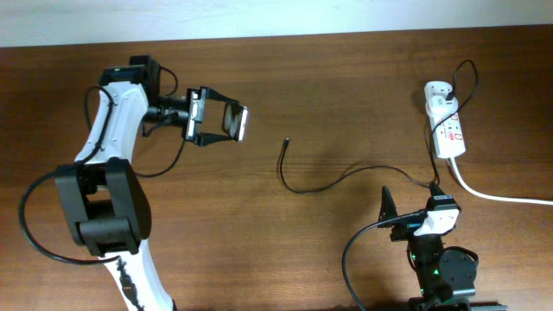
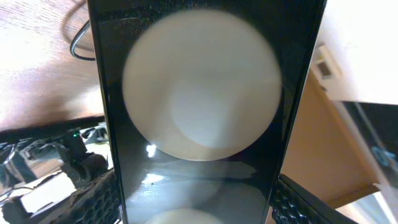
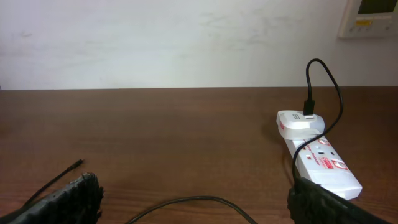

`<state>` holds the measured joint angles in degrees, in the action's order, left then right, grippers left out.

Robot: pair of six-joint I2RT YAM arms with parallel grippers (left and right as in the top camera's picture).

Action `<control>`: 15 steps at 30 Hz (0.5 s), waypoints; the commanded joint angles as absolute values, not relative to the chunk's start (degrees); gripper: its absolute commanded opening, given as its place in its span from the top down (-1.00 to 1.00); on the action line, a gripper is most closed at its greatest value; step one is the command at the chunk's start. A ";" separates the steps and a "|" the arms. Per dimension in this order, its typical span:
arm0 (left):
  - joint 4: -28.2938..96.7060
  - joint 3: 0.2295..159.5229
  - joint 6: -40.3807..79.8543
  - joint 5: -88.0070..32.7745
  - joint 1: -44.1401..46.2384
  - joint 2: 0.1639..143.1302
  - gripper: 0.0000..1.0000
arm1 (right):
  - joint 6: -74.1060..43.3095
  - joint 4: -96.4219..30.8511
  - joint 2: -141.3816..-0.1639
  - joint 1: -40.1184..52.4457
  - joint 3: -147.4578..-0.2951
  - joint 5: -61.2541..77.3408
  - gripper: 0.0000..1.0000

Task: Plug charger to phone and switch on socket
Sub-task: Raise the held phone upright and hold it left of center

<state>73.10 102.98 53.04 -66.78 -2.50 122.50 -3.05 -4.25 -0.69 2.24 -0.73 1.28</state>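
My left gripper (image 1: pixel 216 118) is shut on the phone (image 1: pixel 235 121), a black slab held above the table at the left. In the left wrist view the phone (image 2: pixel 202 112) fills the frame between the jaws, its glossy screen showing round white reflections. The charger's black cable (image 1: pixel 333 181) runs across the table from the white adapter (image 1: pixel 437 92) in the socket (image 1: pixel 449 130) at the far right. Its plug tip (image 1: pixel 286 141) lies free on the table. My right gripper (image 1: pixel 408 206) is open and empty near the front edge. The socket (image 3: pixel 323 163) and cable (image 3: pixel 186 204) show in the right wrist view.
A thick white cord (image 1: pixel 497 195) leaves the socket toward the right edge. A white wall runs along the far table edge (image 3: pixel 155 43). A wall panel (image 3: pixel 370 18) hangs at the upper right.
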 commanded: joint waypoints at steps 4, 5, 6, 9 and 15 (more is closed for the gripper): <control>73.17 104.57 58.74 -71.24 -5.06 122.78 0.59 | -3.22 -4.45 -0.30 2.52 -0.32 0.80 -0.98; 73.17 104.57 58.72 -71.20 -5.06 122.78 0.59 | -3.22 -4.45 -0.30 2.52 -0.32 0.80 -0.97; 73.17 104.57 58.72 -71.18 -5.06 122.78 0.59 | -3.22 -4.45 -0.30 2.52 -0.32 0.80 -0.97; 73.19 104.57 58.72 -71.18 -5.06 122.78 0.58 | -3.22 -4.45 -0.32 2.52 -0.32 0.80 -0.97; 73.17 104.57 58.72 -71.20 -5.06 122.78 0.57 | -3.22 -4.45 -0.32 2.52 -0.32 0.80 -0.97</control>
<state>73.10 102.98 58.15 -68.23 -4.64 122.50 -3.01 -4.27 -0.69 2.24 -0.73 1.28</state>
